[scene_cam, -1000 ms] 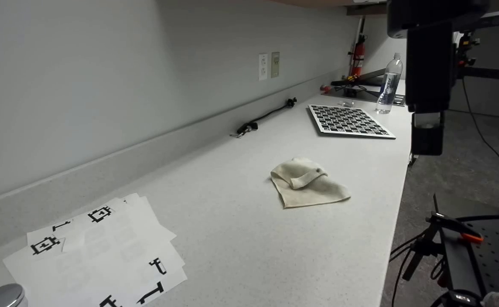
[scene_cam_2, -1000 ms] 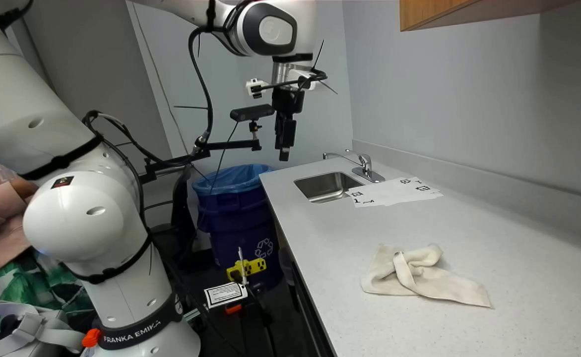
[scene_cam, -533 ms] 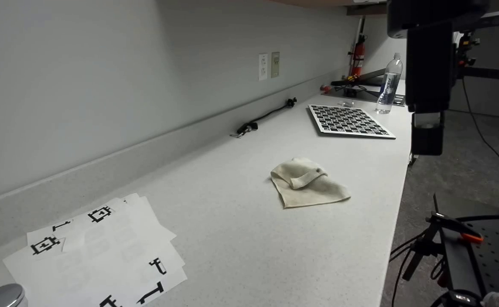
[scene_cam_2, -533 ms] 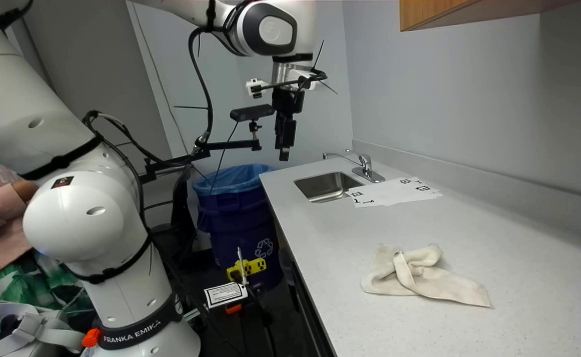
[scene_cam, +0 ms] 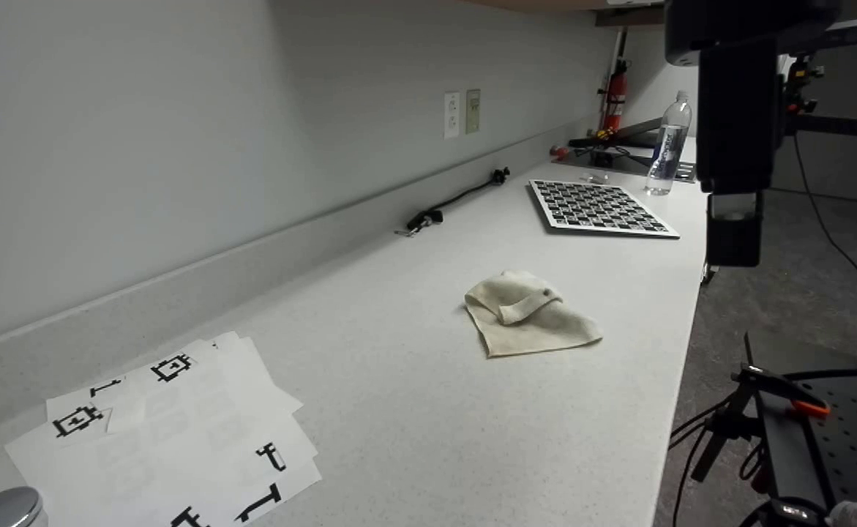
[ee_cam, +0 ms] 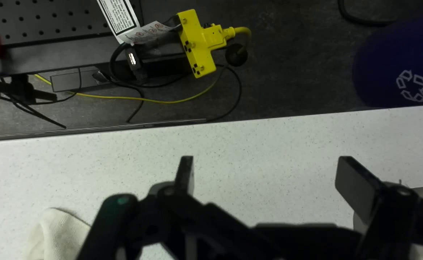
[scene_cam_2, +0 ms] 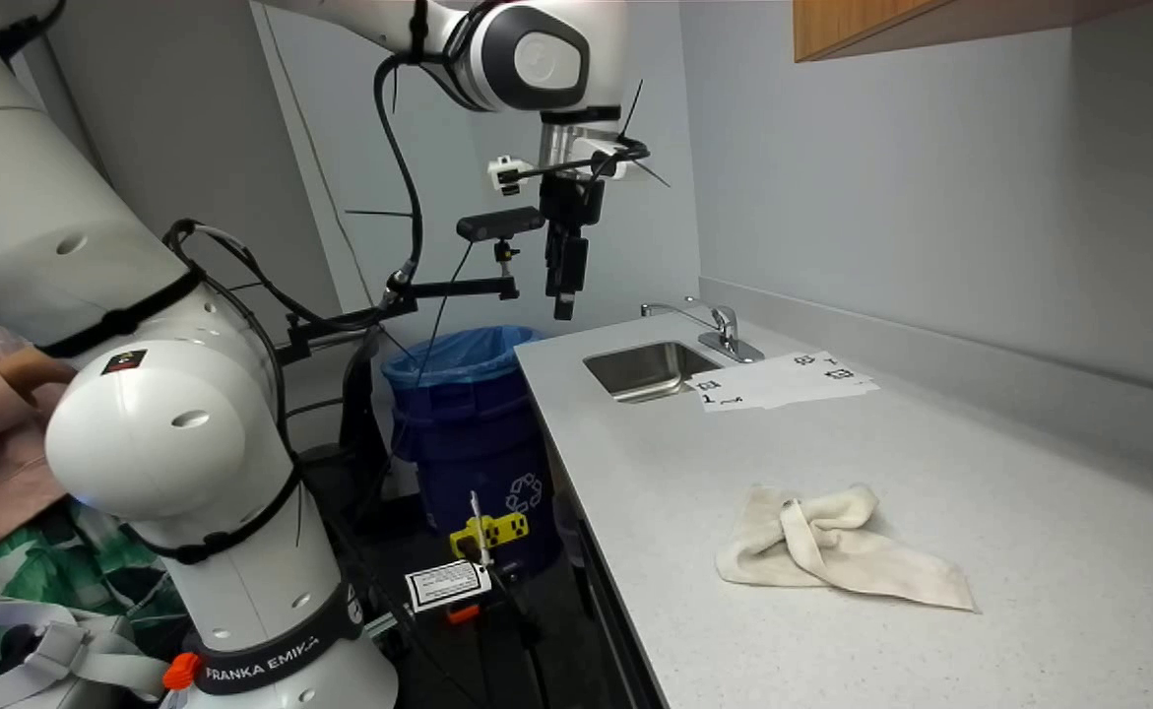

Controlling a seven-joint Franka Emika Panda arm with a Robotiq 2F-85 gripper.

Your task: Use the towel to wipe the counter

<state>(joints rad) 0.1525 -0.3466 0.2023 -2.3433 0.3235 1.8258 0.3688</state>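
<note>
This looks like a lab with a sink (scene_cam_2: 651, 368): a robot arm (scene_cam_2: 148, 433) bears the claw (ee_cam: 265, 173), and the tabletop (scene_cam_2: 655, 473) nearby holds a checkered board (scene_cam: 600, 208) and printed sheets (scene_cam: 179, 424).

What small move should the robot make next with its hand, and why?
Probably it should shift the open hand sideways until it is over the cream towel, before lowering. The hand is empty and hangs well above the counter; in the wrist view, only part of the towel shows, at lower left, outside the gap between the jaws.
</note>
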